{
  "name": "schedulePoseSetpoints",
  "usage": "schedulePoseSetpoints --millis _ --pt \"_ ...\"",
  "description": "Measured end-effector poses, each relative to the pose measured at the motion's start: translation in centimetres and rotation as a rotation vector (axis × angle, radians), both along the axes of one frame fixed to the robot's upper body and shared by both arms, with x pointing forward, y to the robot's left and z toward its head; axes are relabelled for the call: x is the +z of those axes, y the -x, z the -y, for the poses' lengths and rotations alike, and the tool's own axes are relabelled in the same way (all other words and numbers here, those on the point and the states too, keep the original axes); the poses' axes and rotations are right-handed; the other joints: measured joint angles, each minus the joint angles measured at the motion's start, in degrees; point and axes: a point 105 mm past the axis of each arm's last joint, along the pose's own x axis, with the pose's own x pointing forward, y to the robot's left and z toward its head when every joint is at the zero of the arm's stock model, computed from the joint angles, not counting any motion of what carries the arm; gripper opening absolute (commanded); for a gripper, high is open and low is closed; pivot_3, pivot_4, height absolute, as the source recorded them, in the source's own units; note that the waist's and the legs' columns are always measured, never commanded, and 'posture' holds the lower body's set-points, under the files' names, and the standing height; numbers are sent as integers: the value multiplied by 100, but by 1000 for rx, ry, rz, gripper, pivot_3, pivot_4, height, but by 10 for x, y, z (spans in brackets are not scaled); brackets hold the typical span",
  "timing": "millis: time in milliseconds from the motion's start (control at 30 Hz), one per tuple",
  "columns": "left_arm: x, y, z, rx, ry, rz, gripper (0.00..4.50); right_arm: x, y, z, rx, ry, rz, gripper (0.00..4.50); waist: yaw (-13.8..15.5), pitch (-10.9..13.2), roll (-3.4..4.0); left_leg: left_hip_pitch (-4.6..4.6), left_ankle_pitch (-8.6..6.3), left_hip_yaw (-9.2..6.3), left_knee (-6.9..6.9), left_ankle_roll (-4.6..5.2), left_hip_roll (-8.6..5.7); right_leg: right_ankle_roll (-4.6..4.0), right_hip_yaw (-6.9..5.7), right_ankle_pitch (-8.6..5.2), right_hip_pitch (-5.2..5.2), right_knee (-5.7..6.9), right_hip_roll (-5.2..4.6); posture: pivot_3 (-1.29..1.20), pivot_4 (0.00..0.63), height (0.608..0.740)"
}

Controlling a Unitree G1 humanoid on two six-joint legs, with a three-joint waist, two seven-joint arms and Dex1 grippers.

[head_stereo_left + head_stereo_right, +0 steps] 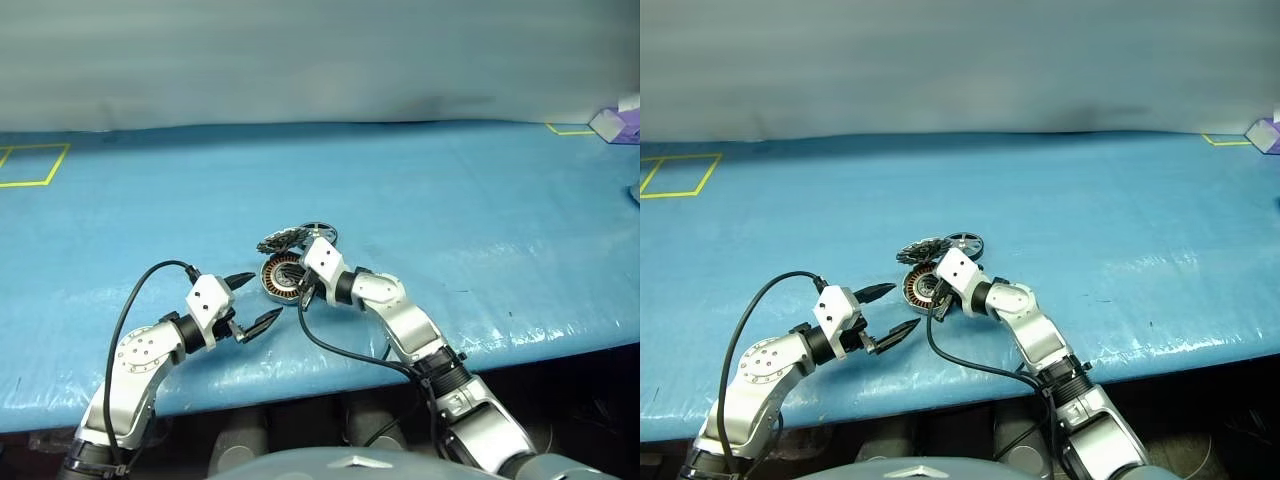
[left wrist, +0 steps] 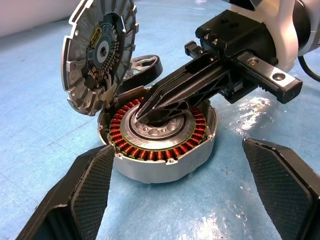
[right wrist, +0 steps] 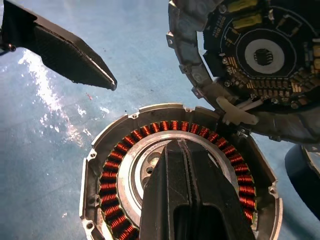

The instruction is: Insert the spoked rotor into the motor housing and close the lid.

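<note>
On the blue table (image 1: 480,200), motor housing (image 2: 165,150) sits with lid (image 2: 97,52) raised; spoked rotor (image 1: 318,231) lies just behind it. Right gripper (image 2: 142,116), clenched empty, rests in the housing centre; left gripper (image 1: 250,300) released alongside. Recommend withdrawing straight, then gripping the rotor by its rim

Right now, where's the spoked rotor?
In the left eye view the spoked rotor lies flat on the blue table, just behind the motor housing and beside its raised lid.

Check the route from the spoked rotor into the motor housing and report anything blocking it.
The shut right gripper rests with its fingertips inside the motor housing, filling the centre where the spoked rotor must drop. The lid stands open, out of the way.
</note>
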Motion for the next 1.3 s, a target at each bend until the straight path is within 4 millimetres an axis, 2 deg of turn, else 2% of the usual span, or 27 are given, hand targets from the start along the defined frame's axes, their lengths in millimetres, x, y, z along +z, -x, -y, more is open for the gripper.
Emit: schedulePoseSetpoints --millis 200,333,433,633,767,867,1133,1300 --pt "1 -1 0 -1 2 4 4474 9 5 13 -9 -37 -9 22 25 36 7 -42 0 1 -8 0 -1 -2 -1 -2 -26 1 2 0 150 740" --pt "-1 -3 -2 5 1 -5 4474 29 5 31 -38 -29 52 22 28 39 9 -93 1 2 -2 1 0 -2 -1 -2 -80 13 8 0 150 740" --pt "-1 -5 -2 2 1 -2 4474 41 4 41 -53 4 100 22 29 43 8 -93 1 0 -3 1 1 -3 -3 -3 -79 12 9 0 150 740" --pt "2 -7 0 -18 9 16 4474 44 -7 63 -112 148 128 22 19 48 7 -93 1 3 7 1 0 -2 0 -3 -78 12 8 0 150 740" --pt "4 -6 6 -46 35 16 4474 60 -22 61 -109 185 172 1267 16 49 7 -92 1 2 5 1 1 -3 -2 -3 -77 14 10 0 150 740" --pt "6 -7 7 -61 38 29 4474 63 -35 60 -121 204 169 2244 23 50 7 -95 1 2 4 1 0 -3 -2 -3 -78 12 10 0 150 740" --pt "5 -9 11 -63 52 41 4474 66 -67 63 -102 358 164 2244 24 53 10 -95 1 2 4 1 -1 -3 -2 -2 -76 12 9 0 150 740" --pt "5 -8 15 -63 62 52 4474 55 -70 66 -46 461 159 2244 28 54 11 -95 1 1 1 2 -1 -3 -2 -2 -77 12 10 0 150 740"
